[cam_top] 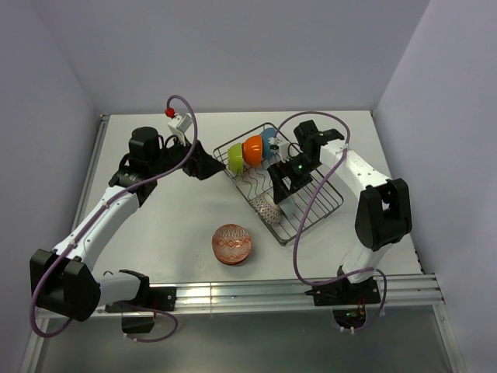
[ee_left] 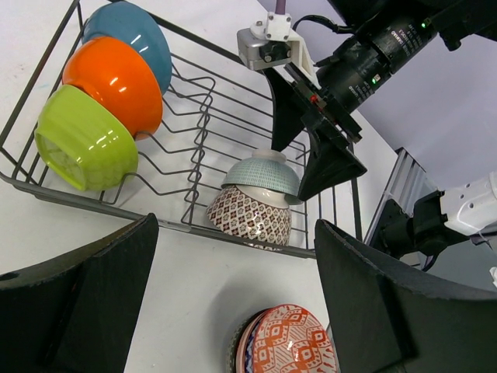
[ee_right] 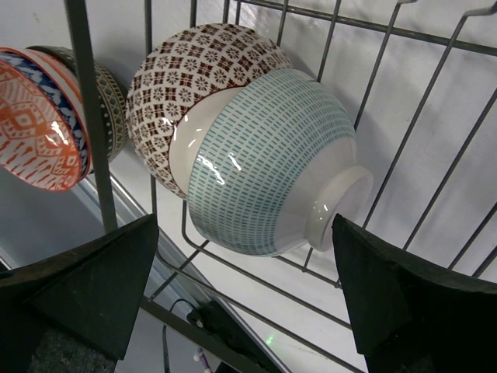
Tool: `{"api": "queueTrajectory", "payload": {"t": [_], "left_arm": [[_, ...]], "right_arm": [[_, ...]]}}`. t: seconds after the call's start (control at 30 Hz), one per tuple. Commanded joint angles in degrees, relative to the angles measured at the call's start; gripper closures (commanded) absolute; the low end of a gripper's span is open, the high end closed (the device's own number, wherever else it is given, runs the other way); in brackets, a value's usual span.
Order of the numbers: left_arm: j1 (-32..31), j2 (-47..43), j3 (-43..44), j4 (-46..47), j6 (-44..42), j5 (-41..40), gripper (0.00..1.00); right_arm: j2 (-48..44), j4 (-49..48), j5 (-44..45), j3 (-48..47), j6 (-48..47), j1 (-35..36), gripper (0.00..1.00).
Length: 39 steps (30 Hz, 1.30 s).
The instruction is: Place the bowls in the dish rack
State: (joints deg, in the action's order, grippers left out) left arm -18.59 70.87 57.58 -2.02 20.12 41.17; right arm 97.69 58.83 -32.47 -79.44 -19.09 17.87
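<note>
The dish rack [cam_top: 322, 203] holds a lime green bowl [cam_top: 236, 158], an orange bowl [cam_top: 252, 149] and a blue bowl [cam_top: 269, 139] on edge at its far-left end. At its near end a white bowl with teal dashes [ee_right: 264, 163] lies on its side, nested against a brown patterned bowl [ee_right: 194, 70]. My right gripper [ee_right: 248, 303] is open, its fingers on either side of the teal-dash bowl and apart from it. A red-orange patterned bowl [cam_top: 231, 242] tops a stack on the table. My left gripper [ee_left: 233, 311] is open and empty, left of the rack.
The stack [ee_left: 289, 342] sits on the table just in front of the rack's near rim. The rack's middle rows of tines [ee_left: 203, 132] hold nothing. My right arm [ee_left: 349, 70] reaches over the rack. Walls close the table at the back and on both sides.
</note>
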Motion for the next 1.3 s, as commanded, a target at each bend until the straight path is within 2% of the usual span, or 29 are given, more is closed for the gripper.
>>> {"api": "queueTrajectory", "payload": {"t": [0.0,0.33,0.67,0.8,0.9,1.07,1.27], "left_arm": [[0.04,-1.09,1.57,0.18,-1.57,1.02,0.13],[0.13,-2.05,1.13,-0.79,-2.45,0.93,0.13],[0.04,-2.40,0.60,-1.67,-3.59,0.84,0.13],[0.04,-2.49,0.43,-2.28,-4.39,0.85,0.13],[0.04,-2.76,0.34,-3.77,-6.14,0.23,0.13],[0.04,-3.11,0.25,-9.04,-13.51,0.05,0.13],[-0.74,-6.79,-4.05,-20.11,-28.01,1.28,0.13]], "right_arm": [[0.40,1.82,-2.77,-2.74,0.20,0.41,0.00],[1.27,1.11,-1.54,-1.33,0.46,0.85,0.00],[1.80,0.94,-2.16,0.34,0.20,2.52,0.08],[2.15,0.85,-1.37,0.69,-0.07,2.52,0.07],[1.80,0.50,-0.32,0.17,0.28,2.52,0.04],[1.01,-0.20,1.70,-1.42,1.16,2.26,0.00],[0.57,-0.47,2.50,-3.35,1.51,0.68,0.00]]}}
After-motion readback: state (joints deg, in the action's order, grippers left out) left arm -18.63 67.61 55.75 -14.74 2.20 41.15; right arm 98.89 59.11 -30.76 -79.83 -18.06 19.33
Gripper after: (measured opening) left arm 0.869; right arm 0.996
